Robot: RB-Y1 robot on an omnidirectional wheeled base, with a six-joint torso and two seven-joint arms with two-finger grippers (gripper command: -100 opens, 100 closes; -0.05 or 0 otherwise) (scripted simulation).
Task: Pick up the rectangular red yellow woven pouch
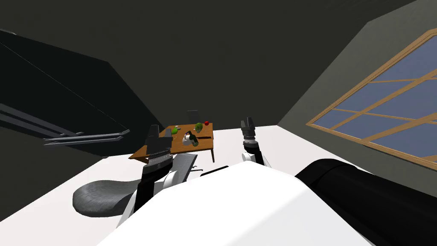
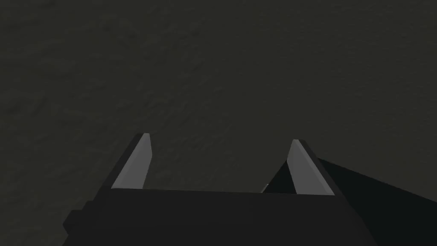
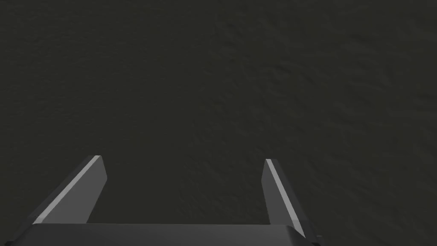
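Though jaws spread, chair (image 1: 102, 197) before table (image 1: 205, 144)

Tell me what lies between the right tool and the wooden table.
A bare stretch of white floor, seen in the head view; the right tool hangs open beside the wooden table.

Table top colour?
Brown. The table shows best in the head view.
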